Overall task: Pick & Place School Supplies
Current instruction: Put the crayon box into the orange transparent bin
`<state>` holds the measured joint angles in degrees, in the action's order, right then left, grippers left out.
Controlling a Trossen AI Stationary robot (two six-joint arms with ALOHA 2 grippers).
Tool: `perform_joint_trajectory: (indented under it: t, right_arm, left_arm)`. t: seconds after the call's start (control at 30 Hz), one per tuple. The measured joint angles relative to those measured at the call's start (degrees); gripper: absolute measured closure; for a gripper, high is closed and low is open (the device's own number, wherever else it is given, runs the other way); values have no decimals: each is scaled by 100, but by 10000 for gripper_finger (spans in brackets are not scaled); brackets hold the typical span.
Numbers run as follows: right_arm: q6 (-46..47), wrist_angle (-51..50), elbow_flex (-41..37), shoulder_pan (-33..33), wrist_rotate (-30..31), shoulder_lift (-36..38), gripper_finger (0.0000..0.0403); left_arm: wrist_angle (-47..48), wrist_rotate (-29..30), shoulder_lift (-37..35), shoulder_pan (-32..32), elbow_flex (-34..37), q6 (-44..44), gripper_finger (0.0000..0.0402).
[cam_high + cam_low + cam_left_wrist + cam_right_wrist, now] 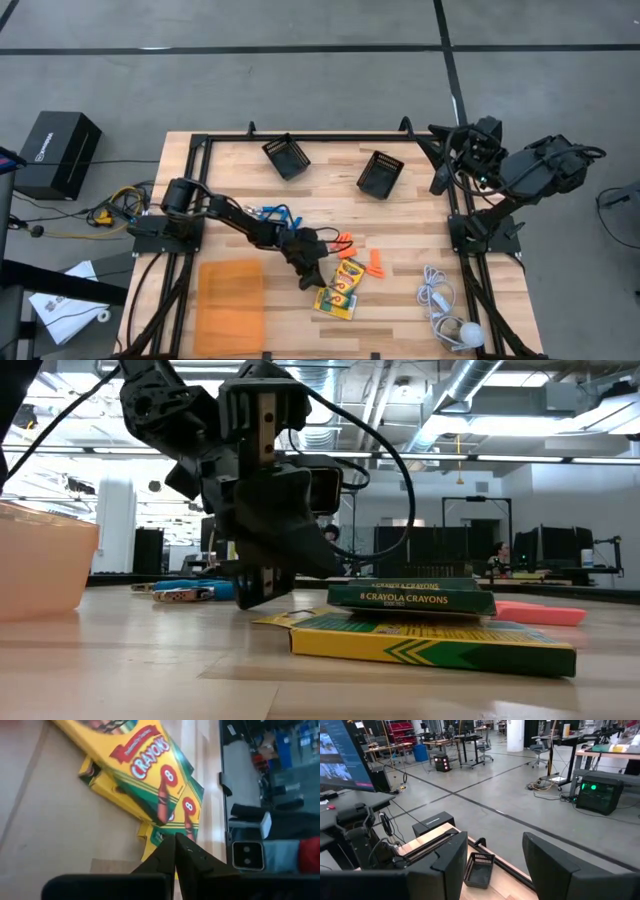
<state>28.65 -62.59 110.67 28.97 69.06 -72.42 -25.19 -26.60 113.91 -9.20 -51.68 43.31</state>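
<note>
Yellow-and-green crayon boxes (342, 285) lie overlapped on the table; in the low view one (410, 598) rests on top of another (430, 640). My left gripper (305, 270) is shut and low over the table, at the boxes' left end (258, 592), fingertips together just before the boxes (175, 840). Stubby orange pieces (372, 262) lie just beyond the boxes. The blue-handled scissors (275, 213) rest by the left arm. My right gripper (492, 840) is open and raised off the table's far right corner (480, 140). My left gripper's shut fingertips (172, 847) stand level at the end of the lower crayon box (155, 837), coming from the table's left. I cannot tell whether they touch it.
Two black mesh bins (287, 155) (380, 172) stand near the far edge. An orange translucent tray (230, 305) sits at the near left. A white cord with a round bulb (445, 310) lies at the near right. A black frame (300, 137) borders the table.
</note>
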Motion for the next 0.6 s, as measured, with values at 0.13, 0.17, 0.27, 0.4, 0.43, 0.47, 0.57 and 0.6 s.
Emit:
perform_joint_trajectory:
  t: [0.13, 0.17, 0.27, 0.4, 0.43, 0.47, 0.57, 0.6]
  right_arm:
    - [-80, -8, 0, 0, 2, 5, 221]
    - [-80, -21, 0, 0, 2, 10, 221]
    - [-78, -31, 0, -13, 4, 13, 221]
    - [-85, -39, 0, -28, 2, 13, 221]
    - [-121, -39, 0, -31, 2, 13, 221]
    - [-155, -39, 0, -40, 2, 13, 221]
    - [-167, -35, 0, -129, 0, 13, 221]
    - [-169, -29, 0, -157, 0, 13, 221]
  left_arm:
    - [50, -316, 10, 228, -110, -609, 385]
    - [74, -373, 1, 276, -159, -762, 377]
    - [127, -386, -140, 393, -334, -1263, 341]
    - [521, -278, -436, 480, -494, -2078, 284]
    - [669, -208, -521, 480, -547, -2316, 270]
    - [860, -118, -613, 480, -609, -2524, 258]
    - [1554, 140, -750, 476, -800, -3153, 233]
    - [1807, 232, -761, 476, -818, -3388, 230]
